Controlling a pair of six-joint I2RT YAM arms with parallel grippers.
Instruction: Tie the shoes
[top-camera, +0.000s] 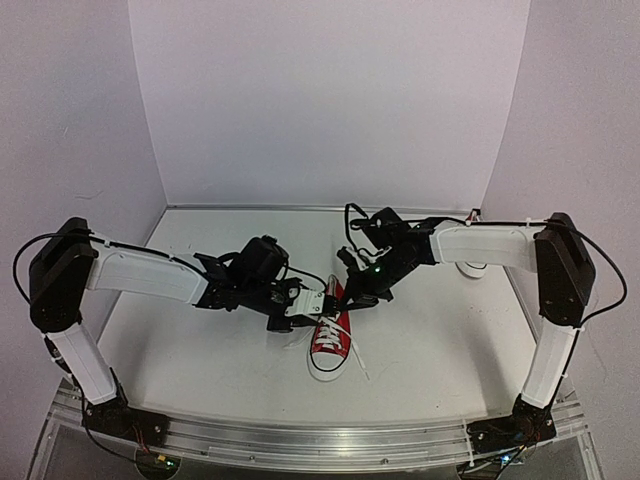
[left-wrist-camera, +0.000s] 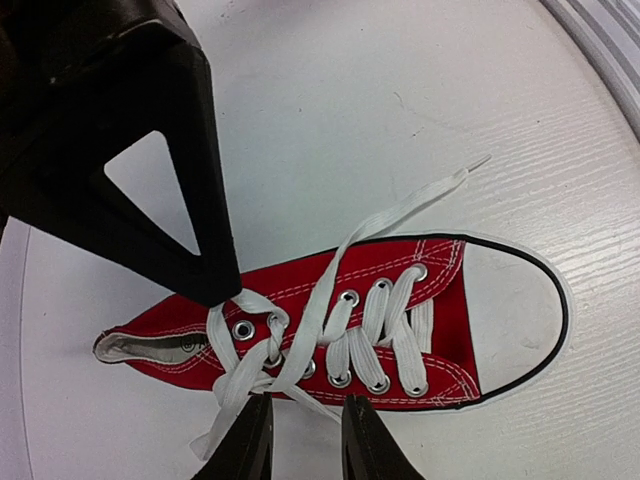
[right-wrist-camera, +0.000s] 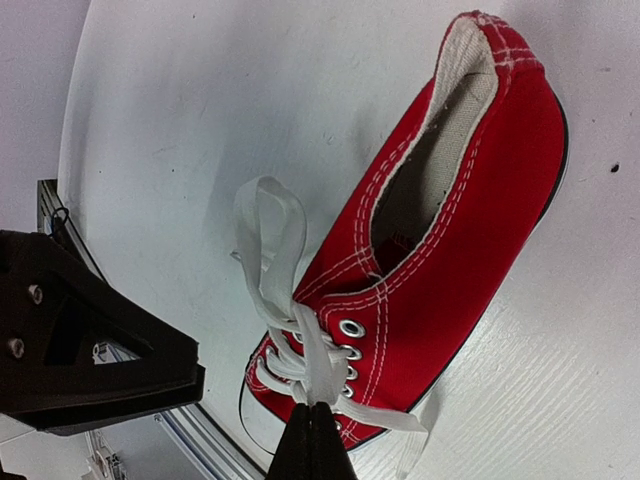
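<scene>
One red shoe (top-camera: 330, 340) with a white toe cap lies mid-table, toe toward the near edge. Its white laces (left-wrist-camera: 300, 340) are crossed over the eyelets, and one free end (left-wrist-camera: 440, 190) trails onto the table. My right gripper (right-wrist-camera: 318, 405) is shut on a lace strand above the tongue, and its black fingers (left-wrist-camera: 215, 285) show pinching that strand in the left wrist view. My left gripper (left-wrist-camera: 305, 415) stands open beside the shoe's side, with a thin lace strand crossing just past its fingertips. From above, both grippers, left (top-camera: 318, 303) and right (top-camera: 352, 292), meet over the shoe's heel end.
A white object (top-camera: 470, 268) sits at the back right, partly hidden by the right arm. An aluminium rail (top-camera: 300, 440) runs along the near table edge. White walls close the back and both sides.
</scene>
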